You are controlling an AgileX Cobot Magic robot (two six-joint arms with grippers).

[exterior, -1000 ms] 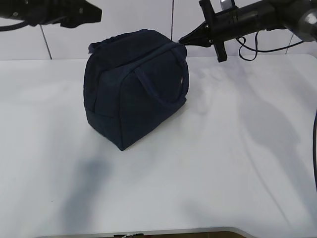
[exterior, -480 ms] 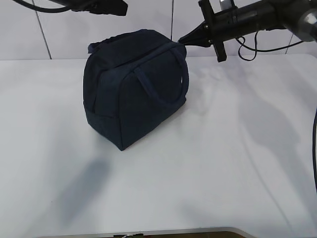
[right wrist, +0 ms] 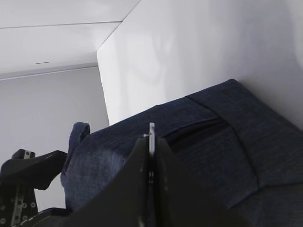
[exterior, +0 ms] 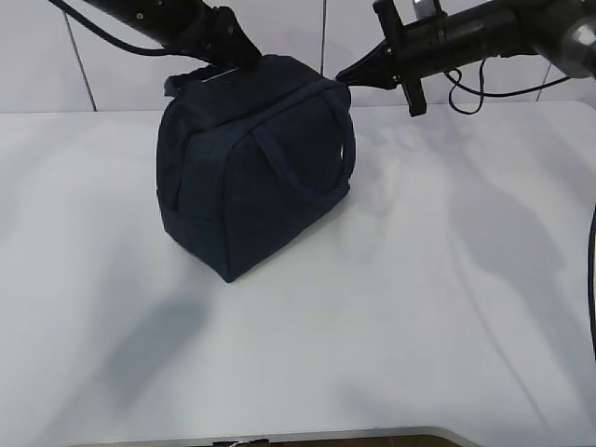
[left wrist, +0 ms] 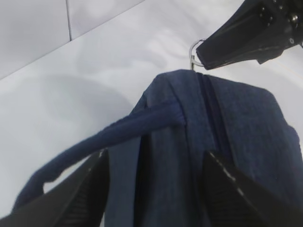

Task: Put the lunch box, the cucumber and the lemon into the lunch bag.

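The dark navy lunch bag (exterior: 251,177) stands upright on the white table, its zipper (left wrist: 209,106) running along the top. My right gripper (exterior: 343,73) is at the bag's top right end, shut on the silver ring pull (right wrist: 152,128); the pull also shows in the left wrist view (left wrist: 193,49). My left gripper (exterior: 237,51) is open at the bag's top left end, with its jaws on either side of the top seam (left wrist: 155,156) near a looped handle (left wrist: 118,132). The lunch box, the cucumber and the lemon are out of view.
The white table (exterior: 419,298) stretches in front of and to the right of the bag. A white tiled wall (exterior: 279,28) rises close behind it. A black cable (exterior: 484,93) hangs from the right arm.
My left arm has moved right and down from the upper left to the bag's top left end. The right gripper and the bag have not moved.
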